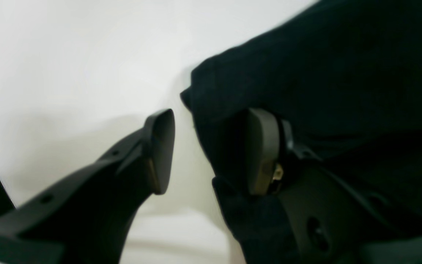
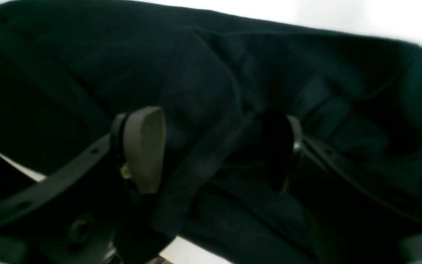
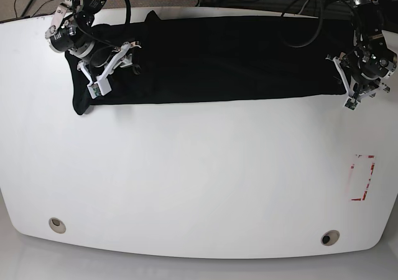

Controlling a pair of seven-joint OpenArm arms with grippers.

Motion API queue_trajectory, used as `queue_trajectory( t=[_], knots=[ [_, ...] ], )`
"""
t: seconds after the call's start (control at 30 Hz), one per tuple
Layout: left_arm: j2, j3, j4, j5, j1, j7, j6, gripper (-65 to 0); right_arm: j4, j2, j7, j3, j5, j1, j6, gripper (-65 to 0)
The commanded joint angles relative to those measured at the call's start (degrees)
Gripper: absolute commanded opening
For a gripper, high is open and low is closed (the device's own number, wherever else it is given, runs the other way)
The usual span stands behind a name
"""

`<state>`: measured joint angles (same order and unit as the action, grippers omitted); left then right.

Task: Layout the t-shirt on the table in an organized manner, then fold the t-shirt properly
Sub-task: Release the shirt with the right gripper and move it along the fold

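Base view shows the black t-shirt (image 3: pixel 217 59) lying as a long band across the far part of the white table (image 3: pixel 186 180). Left gripper (image 1: pixel 211 150) sits at the shirt's right end, its jaws apart, one finger (image 1: pixel 159 150) over bare table and the other on cloth. Right gripper (image 2: pixel 214 150) is at the left end, jaws apart with a fold of shirt between them.

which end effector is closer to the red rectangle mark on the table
Left. The left end effector sits at the t-shirt's end, just above the red rectangle mark; the right end effector is across the table.
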<state>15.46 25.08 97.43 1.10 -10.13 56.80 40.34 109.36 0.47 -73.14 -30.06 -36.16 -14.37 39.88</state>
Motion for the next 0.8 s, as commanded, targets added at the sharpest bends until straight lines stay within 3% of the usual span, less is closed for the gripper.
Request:
queue_trajectory(
  t=[0.0, 0.13, 0.17, 0.23, 0.77],
  knots=[
    [0.76, 0.28, 0.81, 0.00, 0.59, -0.75, -0.34, -36.3, -1.10, 0.28, 2.07, -0.05, -1.07, 0.70, 0.12, -37.4],
    [0.76, 0.28, 0.81, 0.00, 0.59, -0.75, -0.34, -36.3, -1.45, 0.37, 2.16, -0.05, -1.16, 0.88, 0.12, -52.8],
    [0.76, 0.28, 0.81, 0.00, 0.59, -0.75, -0.34, -36.3, -0.92, 0.37, 2.16, -0.05, -1.42, 0.88, 0.12, -59.9],
    [0.76, 0.28, 0.81, 0.00, 0.59, -0.75, -0.34, -36.3, 0.13, 0.45, 1.98, -0.05, -1.33, 0.79, 0.12, -65.0],
    [0.84, 0.28, 0.73, -0.09, 0.59, -0.75, -0.34, -36.3, 6.55, 1.86, 1.80, -2.16, -1.68, -6.33, 0.12, -65.0]
  ],
)
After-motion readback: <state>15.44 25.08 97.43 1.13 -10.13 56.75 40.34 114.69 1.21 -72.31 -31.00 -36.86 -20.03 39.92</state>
